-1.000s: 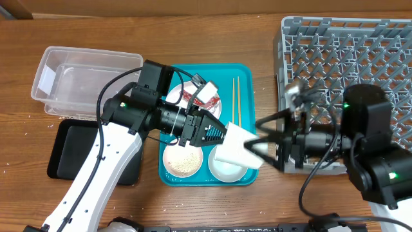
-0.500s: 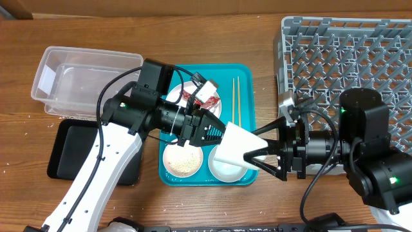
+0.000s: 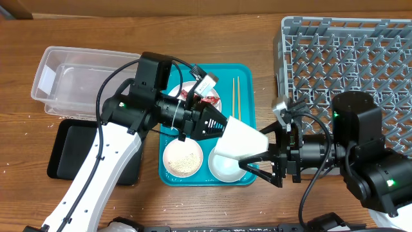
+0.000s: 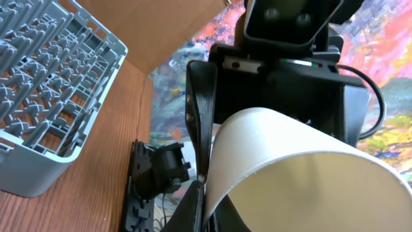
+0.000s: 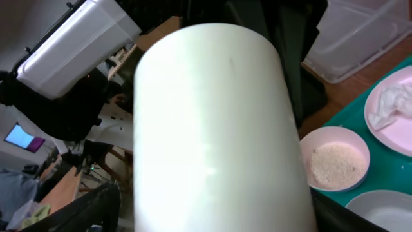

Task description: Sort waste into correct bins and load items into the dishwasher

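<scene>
The wood-grained brown surface (image 3: 257, 38) carries a teal serving tray (image 3: 222, 66) near its middle. Well to the left of that tray stands the clear tub (image 3: 58, 71). The shallow black tray (image 3: 67, 161) lies just off the teal tray's lower left side. A few pale specks dot the wood on the far side of the black tray.

On the teal tray's far half sits the plate (image 5: 386, 138), holding the red wrapper (image 3: 188, 96) and the tissue wad (image 5: 388, 106). The near half holds a pinkish bowl (image 3: 166, 154) of rice-like grains (image 3: 182, 161). A white bowl (image 3: 222, 171) sits beside it. The chopsticks (image 3: 235, 100) lie along the tray's right side.

Above the tray's right near corner, the left claw (image 3: 222, 129) is clamped tight on a white cup (image 3: 241, 140), which is held tilted in the air. The right claw (image 3: 253, 149) meets it from the tray's right. Its two fingers are spread wide, one on each side of the cup. I cannot tell whether they touch it.

Well to the right of the tray stands the grey dish rack (image 3: 347, 45).

Beyond the surface, the left wrist view shows a brown panel and a brightly painted backdrop. The right wrist view shows a dim room with a small lit screen.
</scene>
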`<state>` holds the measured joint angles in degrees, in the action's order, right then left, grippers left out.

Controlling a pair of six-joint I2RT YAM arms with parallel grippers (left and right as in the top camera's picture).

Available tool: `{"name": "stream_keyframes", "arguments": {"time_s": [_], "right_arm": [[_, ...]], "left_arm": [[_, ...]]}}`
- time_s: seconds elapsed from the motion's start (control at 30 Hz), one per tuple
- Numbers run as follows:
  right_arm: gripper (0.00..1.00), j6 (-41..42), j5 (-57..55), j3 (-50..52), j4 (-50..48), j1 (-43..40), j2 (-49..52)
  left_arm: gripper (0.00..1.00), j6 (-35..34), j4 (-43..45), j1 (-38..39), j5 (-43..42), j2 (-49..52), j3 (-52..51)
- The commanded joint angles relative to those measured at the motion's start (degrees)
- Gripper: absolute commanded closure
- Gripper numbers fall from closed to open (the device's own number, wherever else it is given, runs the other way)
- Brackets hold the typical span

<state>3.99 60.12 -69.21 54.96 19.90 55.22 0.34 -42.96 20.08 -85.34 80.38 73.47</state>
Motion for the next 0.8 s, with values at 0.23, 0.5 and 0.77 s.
{"name": "stream_keyframes", "arguments": {"time_s": [0.23, 0.5, 0.77], "right_arm": [[0.23, 0.4, -2.2, -0.8, -2.8, 0.3, -0.6], [0.48, 0.7, -3.1, -0.9, -2.0, 0.3, -0.6], [0.49, 4.0, -13.8, -2.0, 3.2, -3.5, -2.3]], "left_arm": [[0.96, -2.5, -0.5, -0.6, -1.2, -0.3, 0.6], [0.52, -2.5, -0.5, -0.6, -1.1, -0.3, 0.6], [0.00, -6.8, -2.8, -3.1, 9.8, -0.3, 0.6]]}}
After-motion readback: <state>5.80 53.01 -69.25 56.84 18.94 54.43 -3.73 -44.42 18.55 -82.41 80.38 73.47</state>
